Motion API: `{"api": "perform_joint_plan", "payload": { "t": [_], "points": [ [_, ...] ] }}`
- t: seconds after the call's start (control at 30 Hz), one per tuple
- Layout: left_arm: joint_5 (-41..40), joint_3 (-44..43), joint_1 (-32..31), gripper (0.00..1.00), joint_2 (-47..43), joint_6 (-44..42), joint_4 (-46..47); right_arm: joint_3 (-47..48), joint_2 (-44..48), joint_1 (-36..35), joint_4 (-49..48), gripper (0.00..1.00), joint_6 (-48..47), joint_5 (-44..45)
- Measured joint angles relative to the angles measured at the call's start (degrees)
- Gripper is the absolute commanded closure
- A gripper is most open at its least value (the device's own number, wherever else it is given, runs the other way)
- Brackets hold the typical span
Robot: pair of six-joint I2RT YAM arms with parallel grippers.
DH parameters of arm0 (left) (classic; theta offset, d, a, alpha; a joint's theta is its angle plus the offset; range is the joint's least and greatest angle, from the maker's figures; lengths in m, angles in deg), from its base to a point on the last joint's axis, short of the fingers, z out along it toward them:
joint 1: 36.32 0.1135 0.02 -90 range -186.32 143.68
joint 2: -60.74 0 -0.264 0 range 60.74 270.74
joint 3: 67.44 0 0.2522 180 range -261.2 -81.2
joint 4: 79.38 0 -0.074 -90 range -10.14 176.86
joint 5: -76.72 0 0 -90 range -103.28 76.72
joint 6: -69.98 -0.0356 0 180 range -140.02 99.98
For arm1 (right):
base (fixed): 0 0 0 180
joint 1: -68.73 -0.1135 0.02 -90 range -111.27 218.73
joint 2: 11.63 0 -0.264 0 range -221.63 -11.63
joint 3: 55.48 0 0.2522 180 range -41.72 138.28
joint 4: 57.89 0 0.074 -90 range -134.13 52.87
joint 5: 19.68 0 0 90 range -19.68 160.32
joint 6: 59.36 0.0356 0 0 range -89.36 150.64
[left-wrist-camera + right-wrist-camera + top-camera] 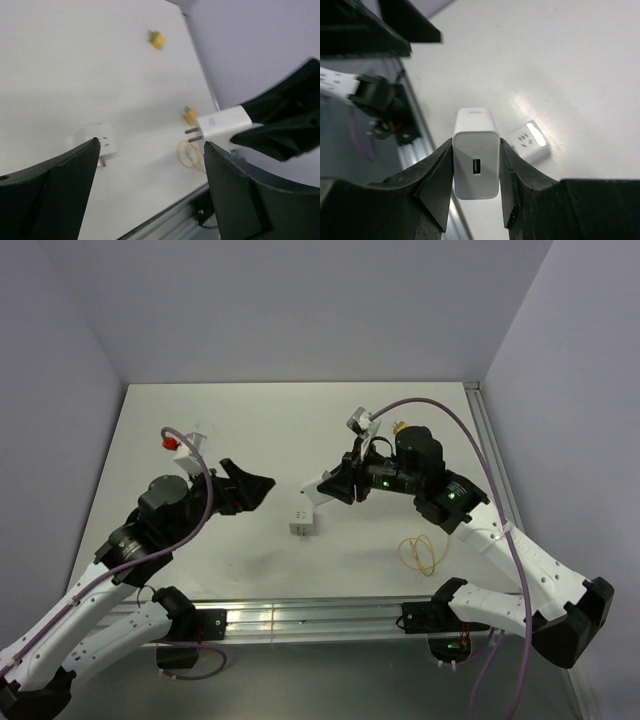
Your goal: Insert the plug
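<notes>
Right jaws: clamping the white plug [475, 152] across its flat sides, USB port facing the wrist camera, prongs [192, 134] leading away from the wrist.
Left jaws: standing wide apart and empty, facing the plug across a gap.
Plug: hanging clear above the bench [250, 420], its long axis running along the right jaws' reach and pointing toward the left arm rather than down.
Socket block [300, 521]: lying on the bench just below and beside the plug, between the two arms, holes facing up.
Nearer arm: the right one, which is carrying the plug and looking likeliest to do the inserting.
Coming move, as judged: the prongs are needing to tip downward and line up over the holes.
Elsewhere: a yellow connector [157, 39] lying well apart, out of play.
</notes>
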Motion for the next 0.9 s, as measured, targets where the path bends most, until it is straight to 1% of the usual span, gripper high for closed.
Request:
{"api": "perform_joint_plan", "payload": {
  "t": [0.07,0.13,0.2,0.23,0.3,0.4,0.47,0.57,0.67,0.9],
  "points": [
    [-5.46,-0.66,0.74,0.28,-0.57,2.38,-4.0,0.83,-1.75,0.0,1.75,1.0,-3.85,2.49],
    [-8.94,-1.75,2.19,0.5,1.79,4.33,-7.45,1.36,-4.13,0.0,3.52,1.0,-8.33,3.98],
    [-9.29,-2.21,4.59,0.55,6.19,5.53,-9.42,2.01,-6.93,-0.02,5.05,1.0,-12.26,4.42],
    [-8.22,-1.99,6.49,0.56,8.59,5.62,-9.94,2.49,-8.09,-0.02,5.73,1.0,-13.46,4.5],
    [-3.23,0.39,11.28,0.56,13.99,5.64,-9.03,5.11,-11.98,-0.17,8.57,1.0,-17.0,4.5],
    [4.07,7.54,17.38,0.54,17.7,6.08,-6.51,12.09,-19.06,-1.36,13.38,1.0,-22.16,5.49],
    [7.74,10.86,19.56,0.54,18.93,6.54,-6.51,16.65,-23.43,-2.86,16.22,1.0,-25.2,6.54],
    [12.39,12.79,20.61,0.54,20.15,6.58,-5.22,21.57,-28.72,-5.73,19.56,1.0,-29.18,8.39],
    [16.0,13.57,21.07,0.54,20.02,6.62,-1.46,23.43,-32.0,-8.57,22.4,1.0,-32.35,9.9],
    [19.34,16.24,22.86,0.48,18.78,6.58,2.25,24.94,-36.37,-12.24,28.04,1.0,-36.68,12.28]
  ]
}}
